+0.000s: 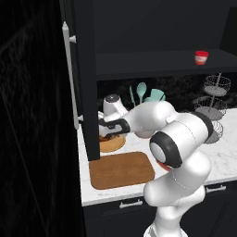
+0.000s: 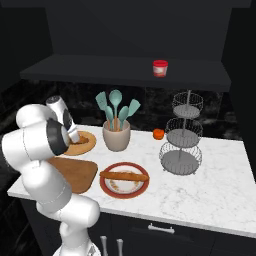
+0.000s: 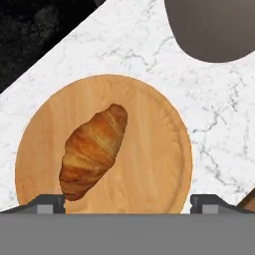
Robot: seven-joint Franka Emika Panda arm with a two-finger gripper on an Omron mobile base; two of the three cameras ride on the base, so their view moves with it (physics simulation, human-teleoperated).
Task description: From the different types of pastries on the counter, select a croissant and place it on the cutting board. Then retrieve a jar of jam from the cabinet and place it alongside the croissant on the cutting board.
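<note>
Nothing placed yet — claw (image 3: 127, 201) wide open, empty, above the croissant (image 3: 93, 151); cutting board (image 1: 121, 169) bare, jar of jam (image 1: 201, 58) shelved.

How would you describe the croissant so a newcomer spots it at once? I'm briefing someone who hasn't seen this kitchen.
Start at the white marble counter and find the round wooden plate at its left end, behind the cutting board. The croissant lies on that plate, small, golden-brown and ridged. The other pastry is a long thin stick on a red-rimmed plate.
</note>
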